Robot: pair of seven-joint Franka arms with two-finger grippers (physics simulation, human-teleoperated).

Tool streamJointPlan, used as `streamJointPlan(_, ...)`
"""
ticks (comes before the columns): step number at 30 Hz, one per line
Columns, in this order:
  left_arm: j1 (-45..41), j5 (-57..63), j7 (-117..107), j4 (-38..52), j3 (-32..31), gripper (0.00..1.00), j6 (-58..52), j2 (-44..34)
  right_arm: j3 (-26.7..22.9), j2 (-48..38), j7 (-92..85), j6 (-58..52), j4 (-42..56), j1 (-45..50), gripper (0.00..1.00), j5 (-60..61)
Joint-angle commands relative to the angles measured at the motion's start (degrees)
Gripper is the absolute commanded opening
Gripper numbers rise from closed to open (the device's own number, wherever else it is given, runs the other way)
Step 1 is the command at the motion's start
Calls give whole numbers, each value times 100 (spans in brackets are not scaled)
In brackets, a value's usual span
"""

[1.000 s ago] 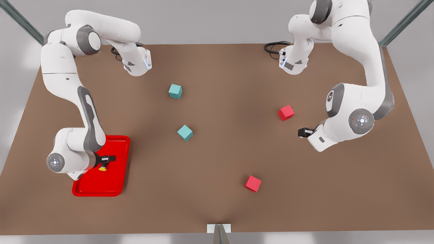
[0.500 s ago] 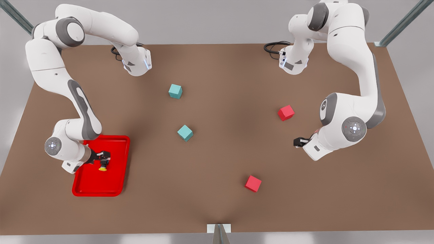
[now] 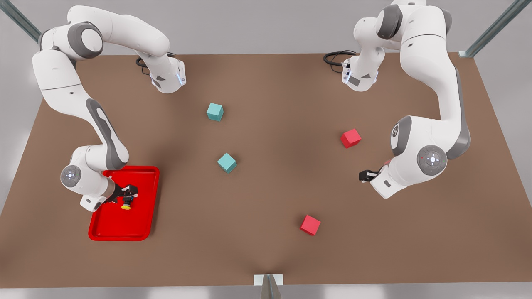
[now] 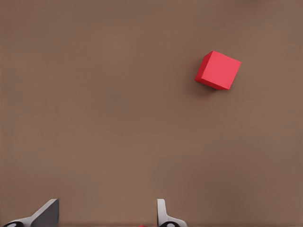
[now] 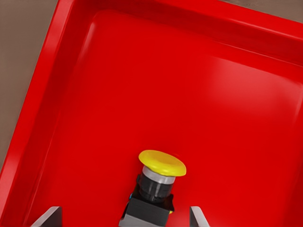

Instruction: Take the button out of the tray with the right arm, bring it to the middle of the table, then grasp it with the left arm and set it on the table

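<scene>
The task is at its very start. The button point(image 3: 126, 204) lies in the tray point(image 3: 143, 226), on the tray floor near its middle, and nothing has been lifted yet. The tray itself lies on the surface point(image 3: 266, 199) at the front view's left.

The right end effector point(image 3: 128, 195) hangs over the tray with the button between its fingers. In the right wrist view the button point(image 5: 156, 189) sits in the middle of the gap, on its side, yellow cap at the end of its dark base, and the two fingertips point(image 5: 47, 216) stand wide apart on either side, not touching it. So the fingers are spread and bracketing the button, and by the look of it the grasp is about to be made but is not made.

The left end effector point(image 3: 365, 175) waits above bare surface at the front view's right, between the two red cubes point(image 3: 350, 138). Its fingers point(image 4: 47, 213) are spread wide and hold nothing.

Everything remains: closing on the button, lifting it clear of the tray rim, carrying it to the middle of the surface, the handover to the left arm, and setting it down.
</scene>
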Motion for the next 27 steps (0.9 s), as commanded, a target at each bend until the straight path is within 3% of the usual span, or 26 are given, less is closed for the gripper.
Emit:
streamJointPlan(1, 0, 6, -63, 3, 0, 100, 4, 26, -10, 7, -188, 72, 10, -8, 100, -30)
streamJointPlan(17, -35, 33, -63, 3, 0, 100, 12, 175, -81, 201, -188, 195, -78, -43, 100, -320)
streamJointPlan(18, -35, 33, -63, 3, 0, 100, 12, 193, -89, 201, -179, 204, -78, -52, 95, -320)
streamJointPlan(19, -35, 33, -63, 11, 9, 100, 12, 193, -81, 201, -179, 204, -78, -52, 79, -320)
streamJointPlan(20, -35, 33, -63, 11, 0, 100, 12, 193, -81, 201, -188, 204, -78, -52, 75, -320)
streamJointPlan(27, -53, 33, -63, 3, 0, 100, 12, 193, -133, 262, -179, 239, -78, -34, 72, -364)
